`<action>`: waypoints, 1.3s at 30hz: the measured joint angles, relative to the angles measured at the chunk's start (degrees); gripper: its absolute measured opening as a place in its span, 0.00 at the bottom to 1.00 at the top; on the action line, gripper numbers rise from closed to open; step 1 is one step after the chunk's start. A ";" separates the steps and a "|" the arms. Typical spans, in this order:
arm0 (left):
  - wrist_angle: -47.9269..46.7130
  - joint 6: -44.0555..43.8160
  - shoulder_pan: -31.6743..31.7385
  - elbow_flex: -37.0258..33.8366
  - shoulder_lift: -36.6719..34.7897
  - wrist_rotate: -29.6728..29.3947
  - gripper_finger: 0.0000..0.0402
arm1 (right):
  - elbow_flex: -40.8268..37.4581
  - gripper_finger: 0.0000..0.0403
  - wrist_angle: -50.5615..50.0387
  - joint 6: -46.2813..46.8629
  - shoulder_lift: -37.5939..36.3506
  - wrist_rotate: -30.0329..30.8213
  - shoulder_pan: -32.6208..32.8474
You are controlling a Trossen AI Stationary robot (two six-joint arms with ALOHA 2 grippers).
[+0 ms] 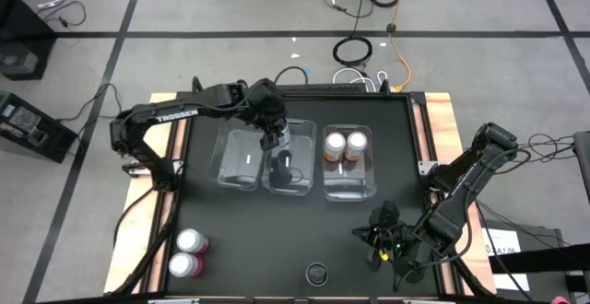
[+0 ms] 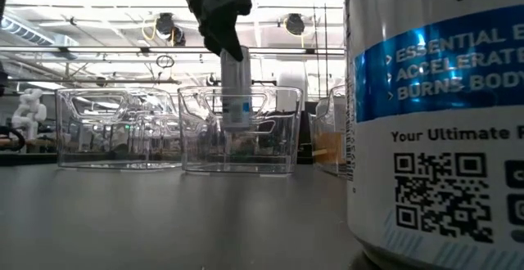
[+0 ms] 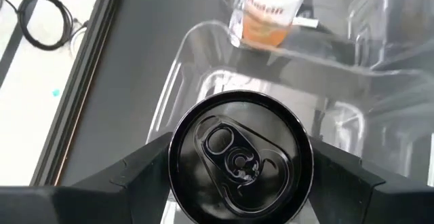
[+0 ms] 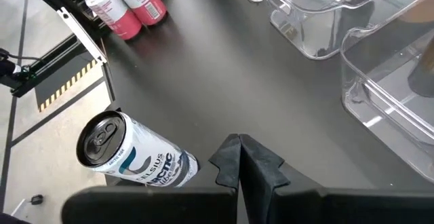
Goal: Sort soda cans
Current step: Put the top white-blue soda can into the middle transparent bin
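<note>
High view. Three clear bins in a row at centre of black table [image 1: 277, 239]: left bin [image 1: 237, 159], middle bin [image 1: 290, 161], right bin [image 1: 349, 163]. Left gripper [image 1: 274, 144] over the middle bin, clamped on a white-and-blue can [image 1: 279, 164]. Two orange cans [image 1: 344, 146] upright in the right bin, toward its upper end. Two pink cans [image 1: 189, 253] at lower left of the table, just beside each other. Second white-and-blue can [image 1: 317, 273] at lower centre edge. Right gripper [image 1: 376, 233] at lower right, away from the bins.

Low view. Left gripper [image 2: 225, 24] at upper centre, can [image 2: 236, 90] hanging inside the middle bin [image 2: 237, 131]; base seemingly clear of the bin floor, hard to confirm through the plastic. Large white-and-blue can [image 2: 434, 123] filling the right side, close to the lens.

Left wrist view. Dark can top [image 3: 241, 157] gripped between both fingers [image 3: 129, 176], above the bin. Orange can [image 3: 268, 10] at top centre in the neighbouring bin.

Right wrist view. Right gripper [image 4: 243, 161] at lower centre, fingertips pressed together, holding nothing. White-and-blue can [image 4: 132, 153] at lower left beside it. Pink cans [image 4: 125, 5] at upper left.
</note>
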 joint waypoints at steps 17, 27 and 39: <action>8.61 1.83 3.90 -5.44 4.29 1.46 0.72 | 0.00 0.00 2.51 0.78 0.00 0.02 -0.04; 9.87 2.16 5.37 -6.49 4.27 2.16 0.72 | 0.00 0.00 2.47 1.53 0.00 0.00 -0.33; 14.86 0.42 6.09 -10.55 3.93 4.09 0.72 | 0.00 0.00 2.45 1.73 0.00 -0.04 -1.11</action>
